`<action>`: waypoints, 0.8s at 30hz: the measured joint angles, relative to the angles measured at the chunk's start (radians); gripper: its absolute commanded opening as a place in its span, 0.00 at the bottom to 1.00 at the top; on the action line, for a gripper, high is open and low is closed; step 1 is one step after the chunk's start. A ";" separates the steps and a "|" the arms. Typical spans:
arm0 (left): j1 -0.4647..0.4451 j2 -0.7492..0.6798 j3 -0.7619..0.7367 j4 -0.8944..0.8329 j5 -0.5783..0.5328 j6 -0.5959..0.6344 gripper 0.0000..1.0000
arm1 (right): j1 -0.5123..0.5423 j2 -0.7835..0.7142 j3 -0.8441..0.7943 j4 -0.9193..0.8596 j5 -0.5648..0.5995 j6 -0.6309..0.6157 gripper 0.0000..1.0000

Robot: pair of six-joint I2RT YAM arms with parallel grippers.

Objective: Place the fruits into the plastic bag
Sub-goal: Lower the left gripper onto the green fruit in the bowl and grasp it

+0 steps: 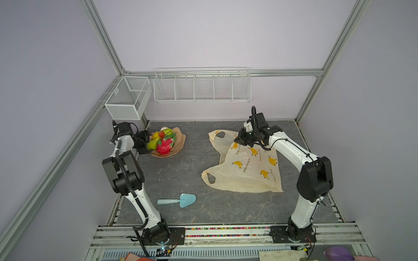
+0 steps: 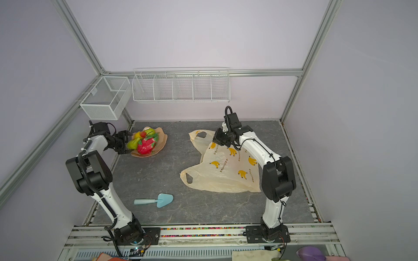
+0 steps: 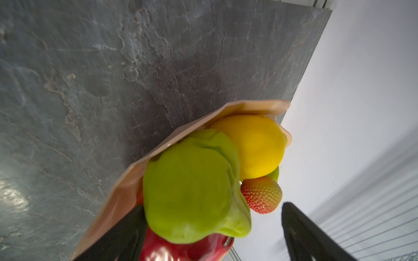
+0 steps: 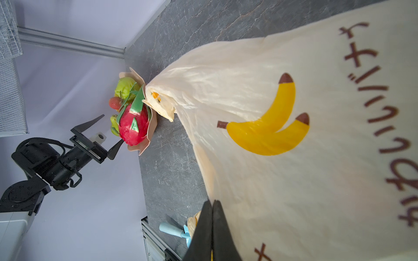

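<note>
The right arm covers part of the top edge of the plastic bag (image 1: 246, 171). The fruits (image 1: 164, 142) sit piled at the upper left of the counter (image 1: 181, 180) and hide most of the peach dish (image 1: 179, 140). The bag lies right of the middle. Its long way runs from upper left to lower right, and both handle loops point left. It is thin and cream with yellow bananas. The right jaws are pinched shut on its edge. The left jaws are wide open, with the green pear (image 3: 190, 192) between them.

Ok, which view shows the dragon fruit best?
Right wrist view: the dragon fruit shows nearly whole, red body and green scales. Both top views show it small; the left wrist view only a red sliver under the pear.
</note>
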 measured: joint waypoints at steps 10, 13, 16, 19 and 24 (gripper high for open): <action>-0.003 0.014 0.000 -0.014 -0.012 -0.005 0.88 | 0.000 0.000 0.000 0.000 0.004 0.000 0.07; -0.006 0.018 0.000 -0.015 -0.018 -0.009 0.87 | 0.000 0.000 -0.003 0.000 0.008 0.000 0.07; -0.008 0.021 0.000 -0.016 -0.028 -0.011 0.87 | 0.000 0.000 -0.008 -0.001 0.015 0.000 0.07; -0.010 0.025 0.000 -0.019 -0.037 -0.012 0.86 | 0.000 0.000 -0.011 -0.001 0.019 0.000 0.06; -0.013 0.031 0.000 -0.023 -0.050 -0.011 0.84 | -0.002 -0.001 -0.011 -0.001 0.022 0.000 0.07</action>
